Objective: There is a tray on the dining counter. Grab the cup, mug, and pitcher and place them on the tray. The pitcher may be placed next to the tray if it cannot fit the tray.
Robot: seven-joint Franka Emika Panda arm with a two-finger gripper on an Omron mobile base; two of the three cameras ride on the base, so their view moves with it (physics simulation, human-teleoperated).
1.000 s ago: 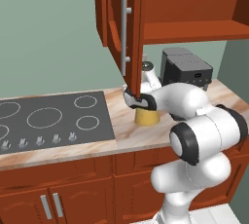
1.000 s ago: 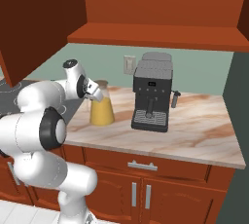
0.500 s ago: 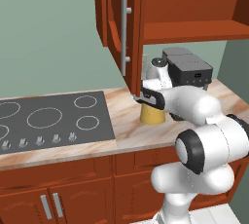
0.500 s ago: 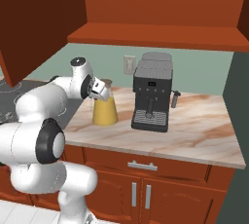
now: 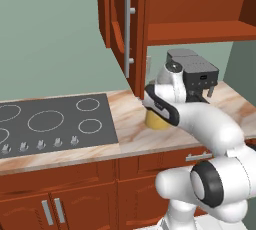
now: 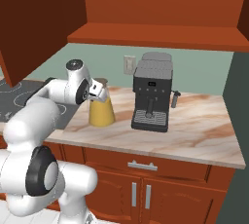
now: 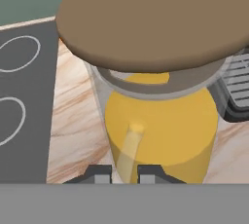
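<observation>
My pincer was nearly closed, its two tips pinching the thin glass handle of the pitcher just below the round brown lid. The pitcher sat on the marbled counter around the middle of its depth, between the stovetop and the coffee machine, just under the open cupboard door. To do this step well, I judged I should lift straight up and keep the pitcher upright so the orange liquid would not slosh, then draw it back clear of the door and the machine before turning toward the tray. I counted one pitcher, one lid, one coffee machine, one stovetop and one open cupboard door.
</observation>
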